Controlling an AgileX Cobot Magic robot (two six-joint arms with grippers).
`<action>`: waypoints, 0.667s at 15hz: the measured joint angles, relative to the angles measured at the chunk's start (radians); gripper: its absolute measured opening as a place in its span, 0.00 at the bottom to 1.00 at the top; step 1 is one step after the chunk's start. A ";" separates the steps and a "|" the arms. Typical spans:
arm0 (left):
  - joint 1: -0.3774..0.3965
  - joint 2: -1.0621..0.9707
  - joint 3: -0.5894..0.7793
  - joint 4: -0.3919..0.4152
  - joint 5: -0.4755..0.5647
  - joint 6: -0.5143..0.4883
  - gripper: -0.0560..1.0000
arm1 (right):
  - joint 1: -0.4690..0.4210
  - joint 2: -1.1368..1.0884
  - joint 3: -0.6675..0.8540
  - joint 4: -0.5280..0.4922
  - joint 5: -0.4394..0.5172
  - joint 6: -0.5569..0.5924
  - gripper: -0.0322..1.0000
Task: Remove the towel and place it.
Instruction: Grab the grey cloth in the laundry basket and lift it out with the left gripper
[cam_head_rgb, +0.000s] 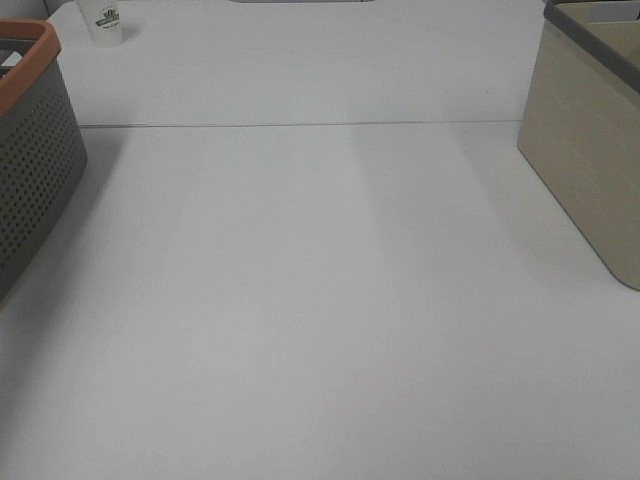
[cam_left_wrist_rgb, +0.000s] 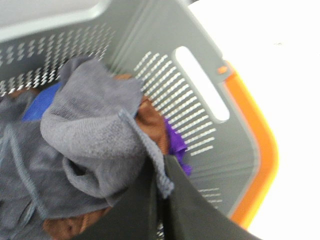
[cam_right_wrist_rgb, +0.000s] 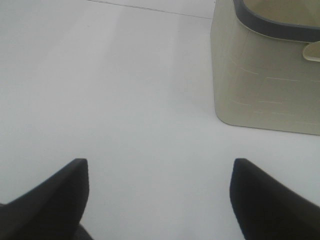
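- The basket (cam_head_rgb: 30, 170) stands at the left edge of the surface (cam_head_rgb: 320, 300), with the cup (cam_head_rgb: 106, 22) behind it at the far side.
- The bin (cam_head_rgb: 590, 150) stands at the right edge, well apart from the basket.
- The towel (cam_left_wrist_rgb: 95, 130) lies in the basket, on top of other cloths (cam_left_wrist_rgb: 155, 125).
- The left pincer (cam_left_wrist_rgb: 161, 175) is inside the basket, closed on the towel's edge.
- The right pincer (cam_right_wrist_rgb: 160, 165) is above the surface near the bin, jaws apart.

The towel (cam_left_wrist_rgb: 90, 135) is looking like soft grey terry cloth, nubby and totally matt, with a stitched hem. The basket (cam_left_wrist_rgb: 165, 30) around it is showing smooth grey perforated plastic, and its orange rim (cam_left_wrist_rgb: 260, 155) is looking slightly glossy. The tabletop (cam_head_rgb: 320, 300) is coming across as white, smooth and matt. The beige bin (cam_head_rgb: 585, 160) is reading as matt plastic, and the right claw (cam_right_wrist_rgb: 159, 172) is looking matt black.
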 joint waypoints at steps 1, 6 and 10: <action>0.000 -0.037 0.000 0.000 -0.027 0.033 0.05 | 0.000 0.000 0.000 0.000 0.000 0.000 0.77; 0.000 -0.190 0.000 -0.022 -0.273 0.104 0.05 | 0.000 0.000 0.000 0.000 0.000 0.000 0.77; 0.000 -0.264 0.000 -0.026 -0.543 0.104 0.05 | 0.000 0.000 0.000 0.000 0.000 0.000 0.77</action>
